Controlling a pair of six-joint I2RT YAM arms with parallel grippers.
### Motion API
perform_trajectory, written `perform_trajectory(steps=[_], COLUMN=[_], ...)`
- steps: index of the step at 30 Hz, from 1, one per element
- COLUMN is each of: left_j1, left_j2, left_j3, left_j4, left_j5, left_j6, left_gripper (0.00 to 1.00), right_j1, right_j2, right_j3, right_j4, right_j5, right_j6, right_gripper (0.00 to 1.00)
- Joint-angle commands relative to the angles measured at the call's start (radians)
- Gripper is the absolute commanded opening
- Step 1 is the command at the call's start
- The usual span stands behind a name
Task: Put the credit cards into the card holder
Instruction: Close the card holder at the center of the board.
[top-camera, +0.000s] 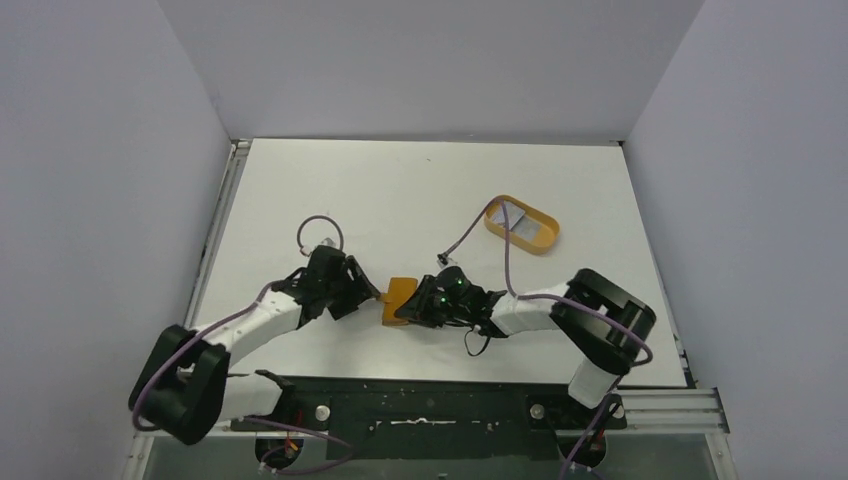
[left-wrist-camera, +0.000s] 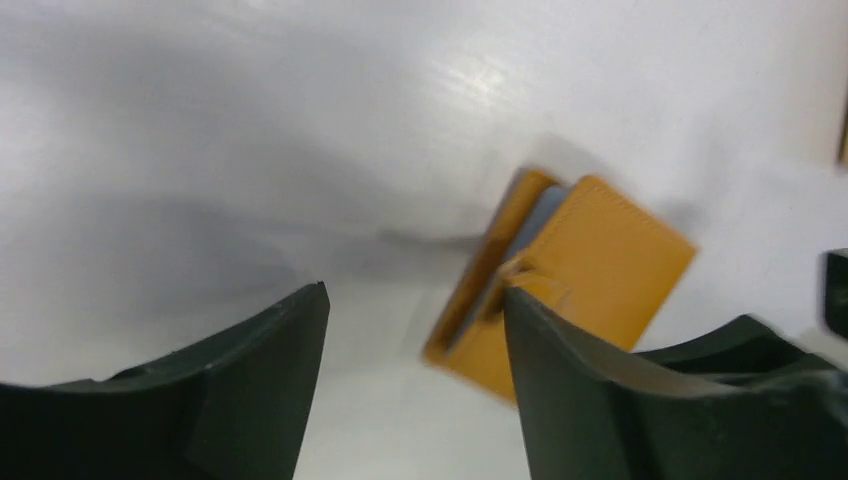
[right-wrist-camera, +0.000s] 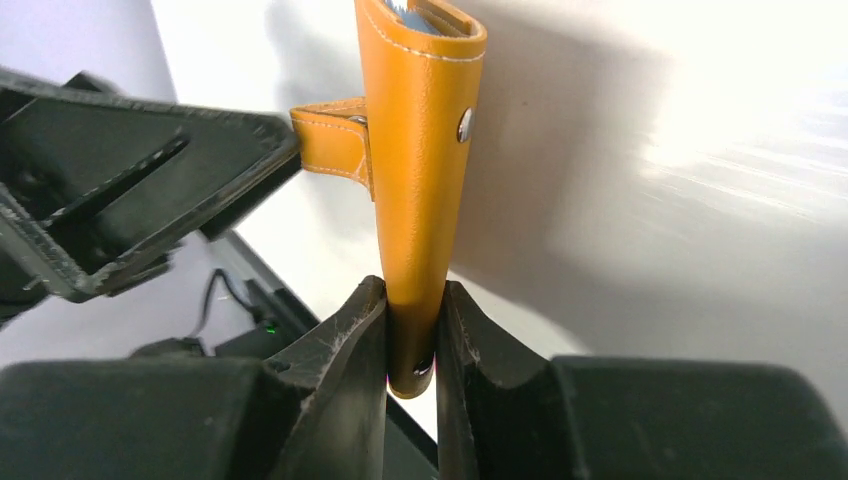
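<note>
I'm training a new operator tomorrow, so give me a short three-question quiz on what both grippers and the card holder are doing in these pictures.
1. True or false: the left gripper is shut on the snap tab of the card holder.
2. What does the right gripper clamp? A) the card holder B) a pen C) nothing
3. Is the card holder folded or spread flat?
Key: 1 false, its jaws stand open by the snap tab. 2 A. 3 folded, with the snap tab unfastened.
</note>
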Motion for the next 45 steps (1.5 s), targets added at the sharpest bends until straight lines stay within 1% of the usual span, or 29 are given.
perform_trajectory(steps=[1, 4, 6, 8, 10, 12, 14, 15, 16, 18, 19, 22, 24, 26, 29, 31, 33, 36, 40, 43, 45], left_j1=[0.000, 0.002, 0.002, 0.002, 0.002, 0.002, 0.002, 0.002, 0.003, 0.003, 0.003, 0.005, 0.005, 0.003, 0.002, -0.011, -0.048, -0.152, -0.310, -0.365, -0.366], left_j2=[-0.236, -0.384, -0.459, -0.523, -0.568, -0.596, -0.610, -0.613, -0.612, -0.597, -0.586, -0.544, -0.520, -0.512, -0.530, -0.542, -0.543, -0.525, -0.451, -0.422, -0.408], left_j3=[0.115, 0.221, 0.288, 0.340, 0.391, 0.437, 0.474, 0.487, 0.502, 0.531, 0.545, 0.596, 0.628, 0.646, 0.612, 0.562, 0.539, 0.564, 0.665, 0.675, 0.679], left_j4=[-0.473, -0.600, -0.659, -0.672, -0.649, -0.610, -0.540, -0.496, -0.458, -0.368, -0.335, -0.270, -0.248, -0.233, -0.166, -0.094, -0.079, -0.113, -0.217, -0.241, -0.268], left_j5=[-0.112, -0.183, -0.230, -0.258, -0.270, -0.272, -0.248, -0.229, -0.206, -0.140, -0.097, 0.032, 0.104, 0.159, 0.197, 0.210, 0.183, 0.102, 0.004, -0.047, -0.062], left_j6=[0.066, 0.093, 0.106, 0.132, 0.172, 0.192, 0.221, 0.233, 0.240, 0.228, 0.215, 0.160, 0.123, 0.093, 0.013, -0.058, -0.085, -0.030, 0.043, 0.043, 0.036], left_gripper=[0.68, 0.75, 0.76, 0.77, 0.87, 0.97, 0.97, 0.97, 0.97, 0.97, 0.97, 0.97, 0.97, 0.97, 0.97, 0.97, 0.97, 0.97, 0.97, 0.97, 0.97], right_j1=[-0.022, -0.026, -0.017, 0.007, 0.053, 0.123, 0.195, 0.228, 0.261, 0.330, 0.352, 0.397, 0.406, 0.420, 0.451, 0.468, 0.481, 0.493, 0.500, 0.502, 0.503], right_j2=[-0.265, -0.416, -0.505, -0.575, -0.629, -0.665, -0.687, -0.692, -0.697, -0.706, -0.706, -0.667, -0.628, -0.602, -0.591, -0.594, -0.593, -0.589, -0.575, -0.569, -0.573], right_j3=[0.035, 0.087, 0.140, 0.215, 0.293, 0.352, 0.374, 0.373, 0.362, 0.287, 0.242, 0.137, 0.090, 0.060, 0.038, 0.022, 0.009, -0.001, 0.000, 0.002, 0.002], right_j4=[-0.356, -0.583, -0.725, -0.870, -0.976, -1.027, -0.998, -0.951, -0.848, -0.568, -0.386, 0.065, 0.308, 0.455, 0.549, 0.579, 0.597, 0.606, 0.643, 0.659, 0.661], right_j5=[0.158, 0.235, 0.323, 0.438, 0.584, 0.785, 0.986, 1.067, 1.149, 1.280, 1.310, 1.314, 1.279, 1.237, 1.204, 1.190, 1.184, 1.178, 1.164, 1.167, 1.170], right_j6=[-0.279, -0.448, -0.595, -0.757, -0.925, -1.095, -1.301, -1.439, -1.564, -1.876, -2.048, -2.487, -2.729, -2.894, -3.024, -3.071, -3.102, -3.133, -3.161, -3.172, -3.175], right_gripper=[0.00, 0.00, 0.00, 0.00, 0.00, 0.00, 0.00, 0.00, 0.00, 0.00, 0.00, 0.00, 0.00, 0.00, 0.00, 0.00, 0.00, 0.00, 0.00, 0.00, 0.00])
